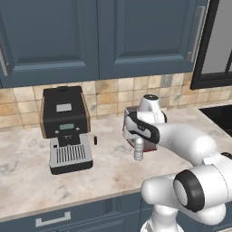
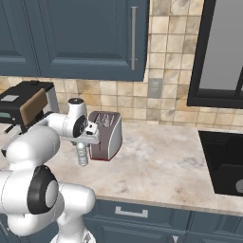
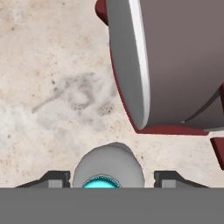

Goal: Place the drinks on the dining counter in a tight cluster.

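Right now our jaws (image 3: 111,180) stand apart on either side of the small clear bottle (image 1: 138,151) just beside the toaster (image 2: 105,135) on the table (image 1: 27,181), so squeezing off-centre could tip it against the toaster.

Clear bottle (image 3: 108,166) lower part cut by hand view edge; toaster (image 3: 170,65) cropped top, right; contact perhaps unclear.

A matt, beige marbled stone tabletop (image 1: 27,181) carries a small clear plastic bottle (image 1: 138,151), a brushed-metal toaster (image 2: 107,135) with dark red trim, and a black coffee machine (image 1: 67,129) with wooden sides and metal grille.
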You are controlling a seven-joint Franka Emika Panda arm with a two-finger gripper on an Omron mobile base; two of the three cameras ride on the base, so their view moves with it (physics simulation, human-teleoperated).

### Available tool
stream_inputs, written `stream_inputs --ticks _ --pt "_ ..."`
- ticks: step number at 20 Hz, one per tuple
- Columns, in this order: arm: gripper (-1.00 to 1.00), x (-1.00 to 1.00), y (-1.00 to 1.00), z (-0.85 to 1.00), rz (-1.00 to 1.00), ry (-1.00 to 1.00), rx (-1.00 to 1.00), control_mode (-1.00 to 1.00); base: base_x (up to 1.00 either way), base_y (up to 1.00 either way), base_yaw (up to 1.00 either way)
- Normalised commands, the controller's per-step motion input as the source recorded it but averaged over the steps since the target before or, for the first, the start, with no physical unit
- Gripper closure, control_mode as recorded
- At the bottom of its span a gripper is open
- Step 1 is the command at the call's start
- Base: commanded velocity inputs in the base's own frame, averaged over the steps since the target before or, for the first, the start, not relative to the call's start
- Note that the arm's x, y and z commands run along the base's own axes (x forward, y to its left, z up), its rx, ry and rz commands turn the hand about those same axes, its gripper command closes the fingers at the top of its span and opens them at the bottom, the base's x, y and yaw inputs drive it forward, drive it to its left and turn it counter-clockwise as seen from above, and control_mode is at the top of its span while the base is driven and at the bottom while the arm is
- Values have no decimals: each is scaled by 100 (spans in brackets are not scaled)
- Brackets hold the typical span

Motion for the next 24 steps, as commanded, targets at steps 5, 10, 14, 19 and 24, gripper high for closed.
stream_inputs --ticks 5,10,14,19,24 --pt "100 0 0 0 0 0 0 -100 0 0 0" --pt "100 -3 0 0 0 0 0 -100 0 0 0" --pt "100 -53 -6 11 0 -9 0 -100 0 0 0" --pt "100 -77 -23 57 0 -11 1 -100 0 0 0" --pt "100 -74 -34 76 0 -6 1 -100 0 0 0"
